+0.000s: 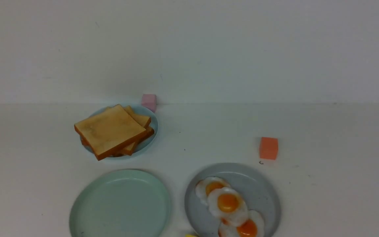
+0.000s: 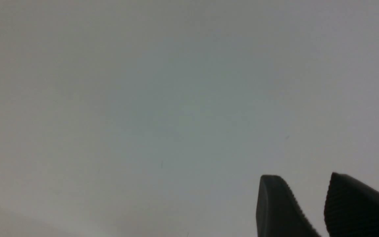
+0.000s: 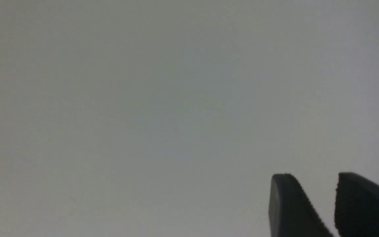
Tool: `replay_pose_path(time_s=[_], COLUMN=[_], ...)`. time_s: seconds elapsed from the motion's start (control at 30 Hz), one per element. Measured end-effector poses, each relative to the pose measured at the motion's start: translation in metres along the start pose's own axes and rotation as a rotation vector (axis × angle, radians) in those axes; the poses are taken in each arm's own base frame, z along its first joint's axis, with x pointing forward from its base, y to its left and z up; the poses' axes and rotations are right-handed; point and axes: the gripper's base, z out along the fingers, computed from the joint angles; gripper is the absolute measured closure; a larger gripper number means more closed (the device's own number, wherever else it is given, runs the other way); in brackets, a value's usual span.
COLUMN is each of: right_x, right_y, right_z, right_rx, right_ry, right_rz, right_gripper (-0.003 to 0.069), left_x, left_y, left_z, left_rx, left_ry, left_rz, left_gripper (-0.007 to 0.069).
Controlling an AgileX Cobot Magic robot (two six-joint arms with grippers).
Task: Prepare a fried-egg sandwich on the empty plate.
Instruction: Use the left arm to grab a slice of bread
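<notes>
The empty plate point(image 1: 121, 204), pale mint green, lies at the front left of the table with nothing on it. Behind it a stack of toast slices point(image 1: 112, 131) rests on a smaller light-blue plate point(image 1: 153, 123). To the right, three fried eggs point(image 1: 228, 203) overlap on a grey plate point(image 1: 262, 191). No sandwich shows. Neither arm appears in the front view. My left gripper point(image 2: 303, 177) stands open over bare pale surface, nothing between its fingers. My right gripper point(image 3: 311, 176) is likewise open and empty.
A pink cube point(image 1: 149, 101) stands at the back by the wall, just behind the toast plate. An orange cube point(image 1: 268, 148) stands behind the grey plate on the right. A bit of something yellow point(image 1: 191, 235) peeks at the bottom edge.
</notes>
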Motion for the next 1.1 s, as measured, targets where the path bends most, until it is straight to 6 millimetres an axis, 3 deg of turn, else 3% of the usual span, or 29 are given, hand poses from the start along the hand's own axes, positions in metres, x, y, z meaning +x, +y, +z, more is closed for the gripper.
replay_pose_path(time_s=[0.13,0.3,0.33,0.5,0.53,0.63,0.73,0.87,1.1], right_x=[0.019,0.075,0.078,0.13,0.133,0.157,0.165,0.168,0.169], right_y=[-0.01,-0.016,-0.015,0.014,0.017,0.039,0.049,0.052,0.052], right_z=[0.046,0.08,0.082,0.088,0.088,0.086,0.086,0.087,0.086], right_rx=[0.179,0.232,0.224,-0.017,-0.035,-0.193,-0.253,-0.276,-0.288], right_ry=[0.364,0.693,0.71,0.989,1.006,1.132,1.167,1.177,1.177], right_rz=[-0.03,0.066,0.079,0.07,0.077,0.051,0.028,0.007,-0.015], right_gripper=[0.0421,0.0421,0.0421,0.0421,0.0421,0.0421,0.0413,0.0408,0.0406], left_x=[0.021,0.06,0.062,0.115,0.117,0.131,0.136,0.143,0.171], left_y=[0.014,0.036,0.037,0.061,0.062,0.064,0.065,0.072,0.086], left_z=[0.047,0.094,0.096,0.139,0.14,0.171,0.199,0.236,0.274], left_rx=[-0.172,-0.328,-0.334,-0.494,-0.498,-0.524,-0.512,-0.489,-0.455], left_ry=[0.251,0.506,0.518,0.791,0.799,0.891,0.938,0.977,1.017], left_rz=[0.01,-0.009,-0.018,-0.175,-0.179,-0.231,-0.23,-0.211,-0.195], left_gripper=[0.0386,0.0386,0.0386,0.0386,0.0386,0.0372,0.0337,0.0236,0.015])
